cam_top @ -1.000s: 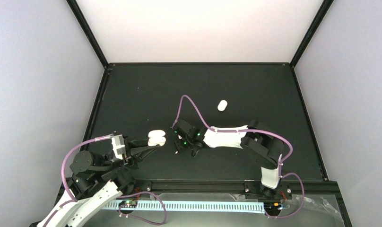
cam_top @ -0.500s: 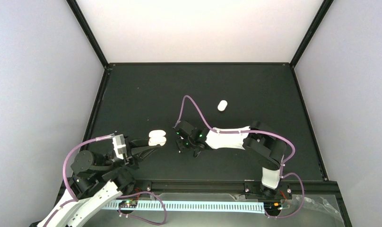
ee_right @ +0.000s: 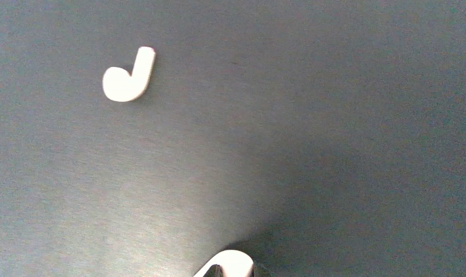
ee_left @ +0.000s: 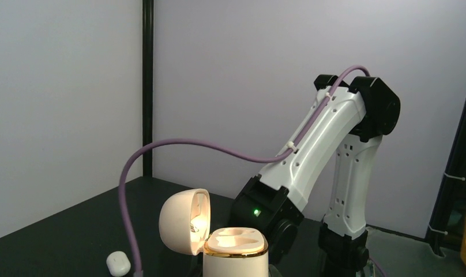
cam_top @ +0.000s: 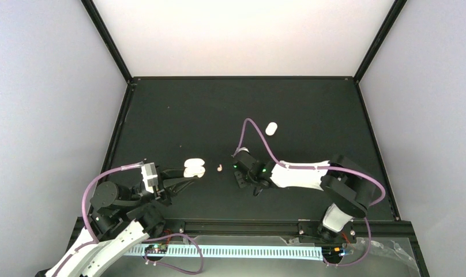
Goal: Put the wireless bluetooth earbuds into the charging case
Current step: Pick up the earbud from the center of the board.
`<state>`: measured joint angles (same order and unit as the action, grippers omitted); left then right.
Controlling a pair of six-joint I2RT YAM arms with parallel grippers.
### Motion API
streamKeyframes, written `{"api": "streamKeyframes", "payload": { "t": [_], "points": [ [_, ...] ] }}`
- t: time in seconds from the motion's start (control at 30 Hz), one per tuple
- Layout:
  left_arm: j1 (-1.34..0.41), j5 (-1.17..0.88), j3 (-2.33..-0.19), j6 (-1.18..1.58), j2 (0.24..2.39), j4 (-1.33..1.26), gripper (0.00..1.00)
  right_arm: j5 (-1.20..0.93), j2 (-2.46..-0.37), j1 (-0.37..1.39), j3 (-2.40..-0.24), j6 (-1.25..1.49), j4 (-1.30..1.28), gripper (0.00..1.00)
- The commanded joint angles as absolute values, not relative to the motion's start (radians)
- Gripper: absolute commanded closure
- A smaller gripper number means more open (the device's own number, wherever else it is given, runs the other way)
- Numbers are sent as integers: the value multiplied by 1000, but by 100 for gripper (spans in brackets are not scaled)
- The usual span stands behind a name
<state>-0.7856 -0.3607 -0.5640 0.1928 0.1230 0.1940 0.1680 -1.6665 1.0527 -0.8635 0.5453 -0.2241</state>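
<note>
The left tool apparently clamped the open case. One earbud lay on the desk just beside the case, still uninserted. I could not tell whether the right tool was closed.

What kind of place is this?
Probably a robot lab's test booth. The left arm and right arm are bolted at the edge of a black table, plain pale walls on a black frame box it in, and the left gripper holds a charging case.
</note>
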Motion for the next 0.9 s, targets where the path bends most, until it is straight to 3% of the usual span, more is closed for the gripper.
{"api": "streamKeyframes", "payload": {
  "t": [0.0, 0.27, 0.6, 0.87],
  "points": [
    [-787, -357, -566, 181, 143, 177, 98, 244, -1590, 1009, -795, 565, -222, 87],
    [-787, -364, -563, 181, 167, 171, 98, 221, -1585, 988, -771, 557, -210, 85],
    [-788, -364, -560, 181, 165, 169, 98, 225, -1576, 988, -845, 691, -311, 64],
    [-787, -367, -558, 179, 152, 179, 98, 244, -1632, 988, -942, 867, -450, 58]
  ]
}}
